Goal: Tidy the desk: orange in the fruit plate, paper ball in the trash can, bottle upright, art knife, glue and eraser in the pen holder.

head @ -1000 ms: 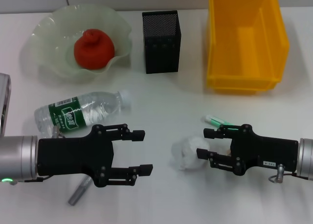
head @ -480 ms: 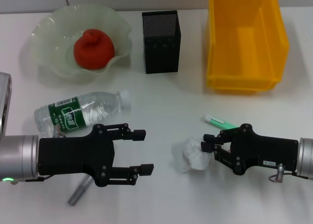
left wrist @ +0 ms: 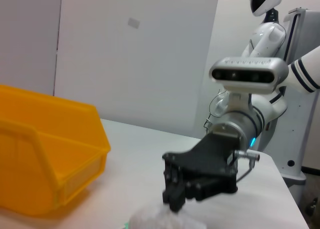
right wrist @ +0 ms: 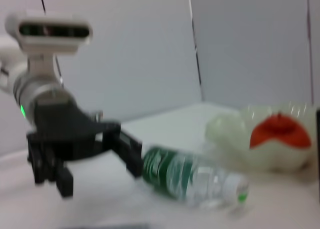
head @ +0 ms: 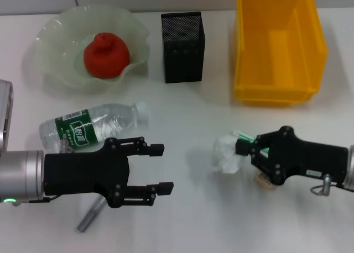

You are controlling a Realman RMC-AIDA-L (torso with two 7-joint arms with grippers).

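the orange [head: 107, 55] lies in the fruit plate [head: 55, 37], the right gripper [head: 246, 148] is clamped on the paper ball [head: 228, 152], the left gripper [head: 157, 168] is apart, bottle [head: 91, 124] not upright yet

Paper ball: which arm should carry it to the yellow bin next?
The right arm. Its hand is shut on the paper ball, and the yellow bin sits on that same side. The left hand hangs open and empty near the lying bottle.
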